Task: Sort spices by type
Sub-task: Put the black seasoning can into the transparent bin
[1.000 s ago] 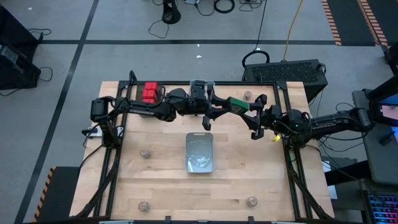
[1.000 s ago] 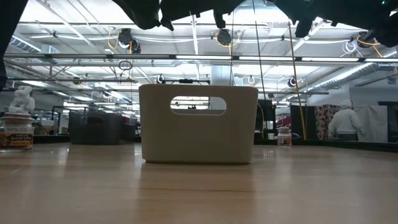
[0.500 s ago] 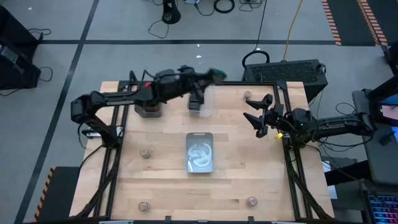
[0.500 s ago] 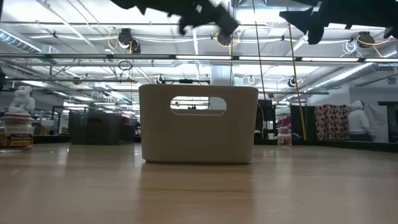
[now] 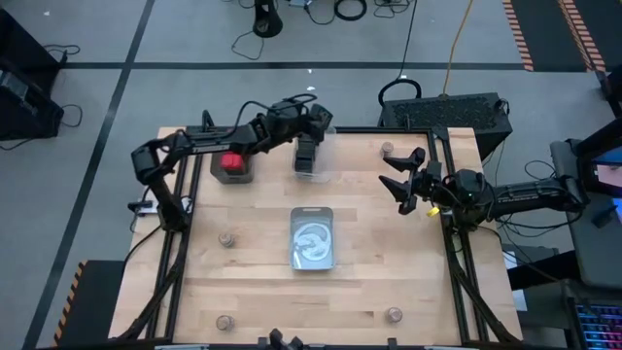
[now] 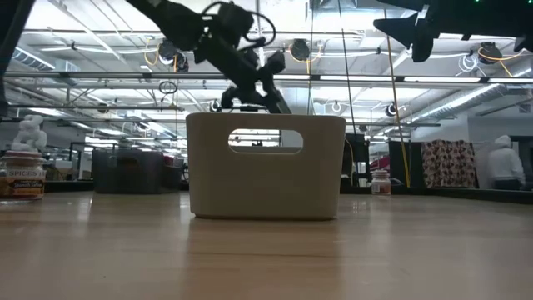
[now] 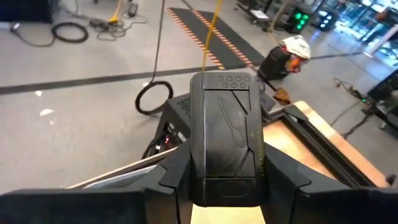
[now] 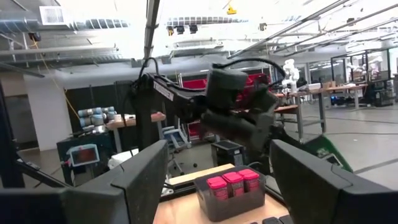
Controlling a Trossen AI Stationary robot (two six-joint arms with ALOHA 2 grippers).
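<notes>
Setting: robotics lab or industrial test hall. A wooden table point(image 5: 253, 292) in a black metal frame is standing on grey concrete marked with black floor tape point(image 5: 292, 65) and hazard striping point(image 5: 518, 34). Loose cables point(image 5: 351, 9) are lying about. Exposed ceiling ducting point(image 6: 366, 62) is running overhead; other workbenches point(image 8: 311, 93) and a person point(image 6: 503, 161) are showing beyond.

Even overhead light fills the high view, and the wooden table point(image 5: 262, 282) shows only faint, soft shadows, while the grey plastic bin gives off a pale sheen. In the low view, rows of ceiling lights point(image 6: 358, 79) glare white, leaving the arms as dark silhouettes and the near tabletop soft and out of focus. The right wrist view is washed out at the ceiling, and its own fingers point(image 8: 134, 183) are blurred.
</notes>
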